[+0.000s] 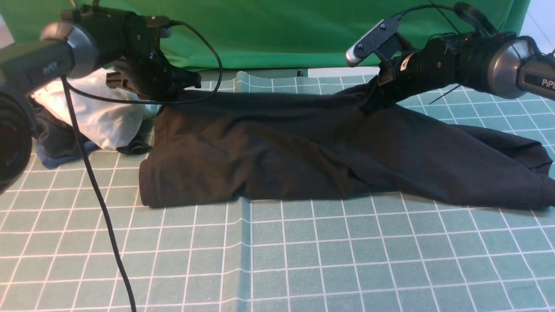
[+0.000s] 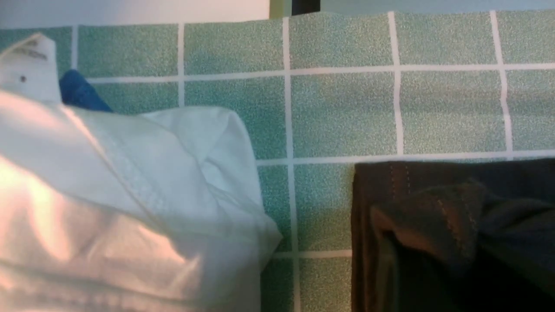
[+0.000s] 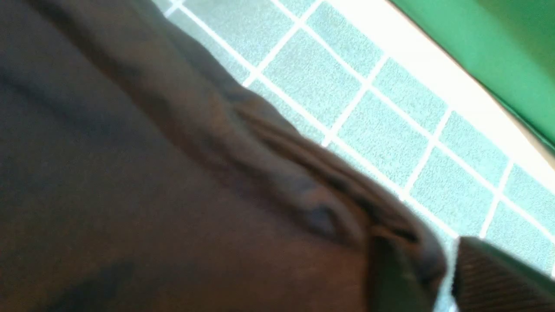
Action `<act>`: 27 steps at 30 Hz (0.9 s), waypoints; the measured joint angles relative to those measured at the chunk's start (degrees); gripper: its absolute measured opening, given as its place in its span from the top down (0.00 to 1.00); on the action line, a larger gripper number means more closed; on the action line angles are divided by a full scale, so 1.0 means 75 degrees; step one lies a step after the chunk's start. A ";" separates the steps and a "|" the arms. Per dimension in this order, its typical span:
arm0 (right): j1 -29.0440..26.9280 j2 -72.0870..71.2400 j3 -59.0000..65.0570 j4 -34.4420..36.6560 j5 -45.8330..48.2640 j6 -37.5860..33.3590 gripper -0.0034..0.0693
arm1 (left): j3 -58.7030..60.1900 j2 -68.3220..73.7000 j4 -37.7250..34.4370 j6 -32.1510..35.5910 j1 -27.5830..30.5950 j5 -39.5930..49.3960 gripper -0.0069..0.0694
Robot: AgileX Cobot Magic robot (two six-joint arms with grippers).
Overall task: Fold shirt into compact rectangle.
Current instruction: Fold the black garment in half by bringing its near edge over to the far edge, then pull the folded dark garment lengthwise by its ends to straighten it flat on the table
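Grid mat (image 1: 303, 260) foremost, shirt (image 1: 329, 151) across it. Right wrist view alone shows right fingers (image 3: 498, 281) seemingly parted; left fingers (image 1: 190, 81) unclear.

backdrop (image 1: 282, 30): plain green cloth right across the back | mat (image 1: 303, 260): teal-ish with a white grid, covers pretty much the whole table, crease (image 1: 246, 242) running front to back near the middle | strip (image 3: 433, 73): pale bare bit between mat and backdrop | light: kinda soft, no hard shadows
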 joint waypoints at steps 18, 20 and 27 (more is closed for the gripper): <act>-0.0796 -0.2631 -0.0076 -0.0100 0.3442 0.0589 0.79 | -0.1519 -0.1215 -0.1342 0.1415 -0.0094 0.3429 0.73; -0.1309 -0.2711 -0.0076 -0.0100 0.4239 0.0759 0.89 | -0.1384 -0.1255 -0.1620 0.1675 -0.0295 0.3872 0.84; -0.2587 -0.2417 -0.0076 -0.0110 0.6391 0.1184 0.87 | 0.0440 -0.1299 -0.1765 0.1814 -0.1099 0.3674 0.91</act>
